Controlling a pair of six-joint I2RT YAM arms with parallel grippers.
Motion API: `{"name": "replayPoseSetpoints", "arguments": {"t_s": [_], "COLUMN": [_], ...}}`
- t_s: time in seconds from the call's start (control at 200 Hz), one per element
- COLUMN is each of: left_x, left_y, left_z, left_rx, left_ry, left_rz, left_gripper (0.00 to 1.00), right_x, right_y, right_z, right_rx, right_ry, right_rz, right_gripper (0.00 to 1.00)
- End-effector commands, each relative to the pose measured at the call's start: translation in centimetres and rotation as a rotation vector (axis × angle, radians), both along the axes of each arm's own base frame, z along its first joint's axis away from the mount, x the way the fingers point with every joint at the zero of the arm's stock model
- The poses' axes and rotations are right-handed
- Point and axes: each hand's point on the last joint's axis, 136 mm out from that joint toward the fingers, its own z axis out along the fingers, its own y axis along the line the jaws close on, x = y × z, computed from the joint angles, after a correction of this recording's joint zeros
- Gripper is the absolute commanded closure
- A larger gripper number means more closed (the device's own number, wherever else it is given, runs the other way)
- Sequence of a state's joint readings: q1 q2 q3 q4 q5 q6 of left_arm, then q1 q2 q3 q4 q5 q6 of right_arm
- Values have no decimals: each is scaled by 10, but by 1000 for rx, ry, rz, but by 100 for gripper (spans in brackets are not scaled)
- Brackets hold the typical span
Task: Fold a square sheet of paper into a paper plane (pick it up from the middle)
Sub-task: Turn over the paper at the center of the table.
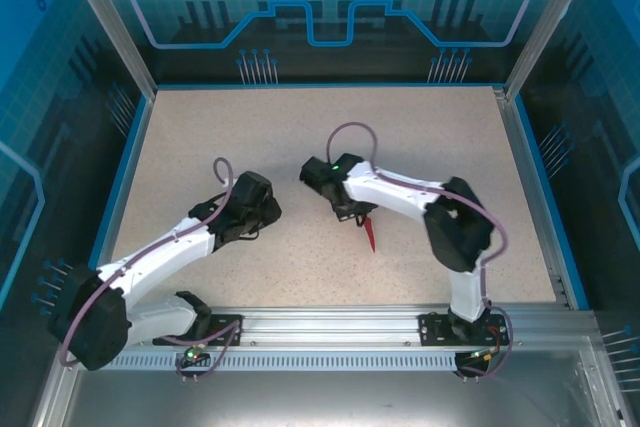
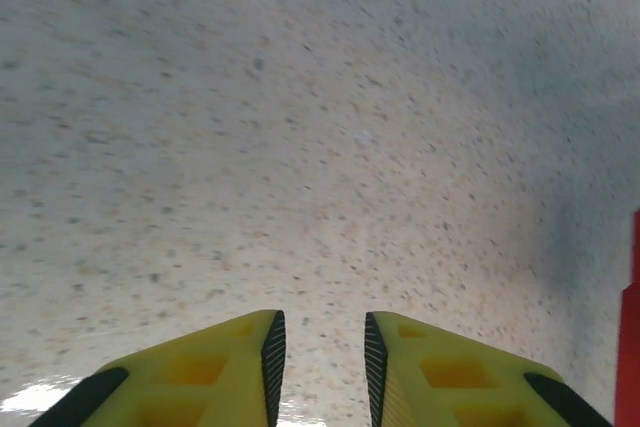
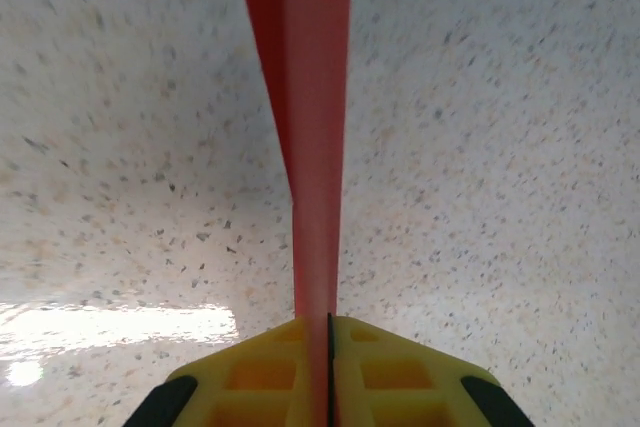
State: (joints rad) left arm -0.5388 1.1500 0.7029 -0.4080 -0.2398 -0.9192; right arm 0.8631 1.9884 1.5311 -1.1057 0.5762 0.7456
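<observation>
Paper plane point(image 3: 310, 147), a slim red dart, sits pinched along its centre crease in my right gripper point(image 3: 328, 332). The jaws are clenched on the fold low over the speckled table point(image 1: 300, 137), near its middle, with the tip pointing toward the near edge. My left gripper point(image 2: 318, 352) hovers beside it, fingers parted and empty. I judge the paper featherlight, limp and easily crumpled; any fresh hold belongs mid-length on the stiffer folded spine, lightly, since the wings would buckle.
</observation>
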Motion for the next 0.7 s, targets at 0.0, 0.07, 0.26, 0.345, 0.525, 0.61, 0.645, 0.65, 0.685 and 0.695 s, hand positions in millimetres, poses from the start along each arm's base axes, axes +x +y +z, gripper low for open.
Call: {"name": "replayPoseSetpoints", "arguments": {"t_s": [0.0,0.07,0.26,0.345,0.525,0.61,0.645,0.65,0.685,0.695], "left_x": [-10,-14,-18,-16,-11,-8,-7,-7,-6,-5], "left_y": [33,37,40,37,23,14,10,9,5,3], "left_z": [-1,0,-1,-1,-2,-4,-5,-5,-6,-6], "left_rx": [70,64,62,58,24,7,1,-1,-10,-16], "left_ry": [-5,-13,-9,-9,1,13,19,20,28,29], "left_rz": [122,129,122,105,47,11,-8,-11,-28,-36], "left_gripper": [67,66,65,65,64,63,63,63,63,63], "right_x": [-10,-11,-18,-21,-30,-30,-31,-30,-30,-29], "right_y": [5,21,70,95,129,123,118,117,110,107], "right_z": [-4,-18,-41,-37,2,26,33,34,37,39], "right_rx": [-160,-165,-24,116,498,636,697,705,762,779], "right_ry": [27,57,128,149,130,84,78,74,69,61], "right_rz": [2,-1,29,85,193,211,214,213,197,193], "right_gripper": [89,89,75,68,37,28,28,28,29,29]}}
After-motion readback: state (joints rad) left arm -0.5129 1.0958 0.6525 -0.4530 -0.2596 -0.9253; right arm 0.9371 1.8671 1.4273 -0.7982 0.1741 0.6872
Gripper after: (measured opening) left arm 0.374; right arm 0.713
